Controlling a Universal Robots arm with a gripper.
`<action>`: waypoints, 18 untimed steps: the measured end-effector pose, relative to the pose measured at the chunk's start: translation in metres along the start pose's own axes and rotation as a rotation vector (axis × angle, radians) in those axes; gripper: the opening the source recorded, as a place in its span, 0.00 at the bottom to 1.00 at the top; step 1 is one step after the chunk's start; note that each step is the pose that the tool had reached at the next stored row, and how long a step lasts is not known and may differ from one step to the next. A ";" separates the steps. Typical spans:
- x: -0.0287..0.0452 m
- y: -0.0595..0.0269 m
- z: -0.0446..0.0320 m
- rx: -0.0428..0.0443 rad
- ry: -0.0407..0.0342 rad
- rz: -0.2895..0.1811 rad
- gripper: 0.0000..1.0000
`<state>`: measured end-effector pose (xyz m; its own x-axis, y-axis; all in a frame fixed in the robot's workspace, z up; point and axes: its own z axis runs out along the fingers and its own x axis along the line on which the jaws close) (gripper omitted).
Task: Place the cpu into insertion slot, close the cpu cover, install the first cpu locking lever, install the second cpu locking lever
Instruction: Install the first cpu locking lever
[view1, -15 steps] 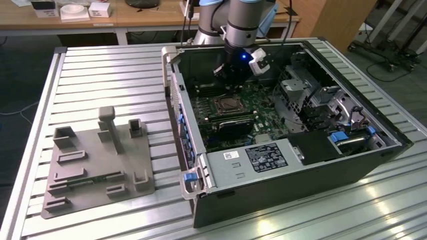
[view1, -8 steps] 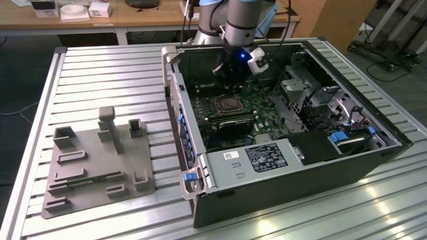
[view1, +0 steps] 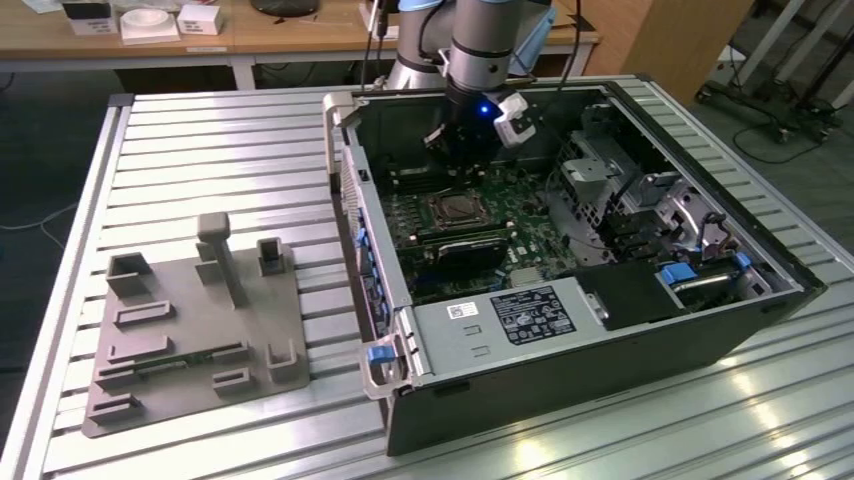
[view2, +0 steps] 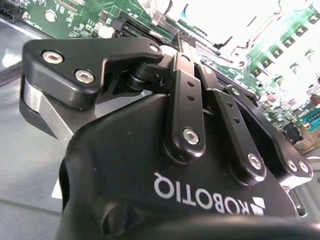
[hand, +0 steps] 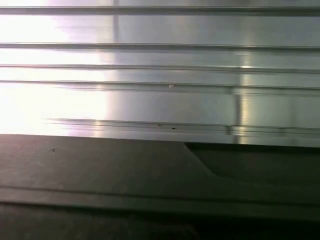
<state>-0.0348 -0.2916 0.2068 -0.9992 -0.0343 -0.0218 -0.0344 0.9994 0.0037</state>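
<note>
In the exterior view an open computer case (view1: 561, 390) lies on a slatted table. Inside it, on the green motherboard (view1: 534, 250), sits the square socket. The cpu cover (view1: 435, 211) appears to lie flat on the socket, and the cpu (view1: 462, 211) shows as a tan square in the cover's open centre. My gripper (view1: 463, 168) hangs just beyond the socket's far edge, close above the board. In the second wrist view the gripper (view2: 181, 43) has its black links drawn together, shut, with nothing seen in it. The locking levers are too small to make out.
A grey fixture plate (view1: 200, 330) with upright pegs lies on the table (view1: 214, 160) to the exterior view's left of the case. Drive cages and cables (view1: 641, 210) fill the case's other side. The first wrist view looks across the table slats (hand: 160, 100) and a dark case edge (hand: 100, 170).
</note>
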 end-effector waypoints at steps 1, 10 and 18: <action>-0.0002 0.0001 0.0000 -0.0005 -0.0001 0.000 0.10; -0.0031 0.0004 0.0001 -0.0026 -0.0001 -0.005 0.10; -0.0032 0.0005 0.0007 0.0012 0.0002 -0.011 0.10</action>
<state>-0.0316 -0.2910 0.2061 -0.9987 -0.0454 -0.0217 -0.0454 0.9990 0.0022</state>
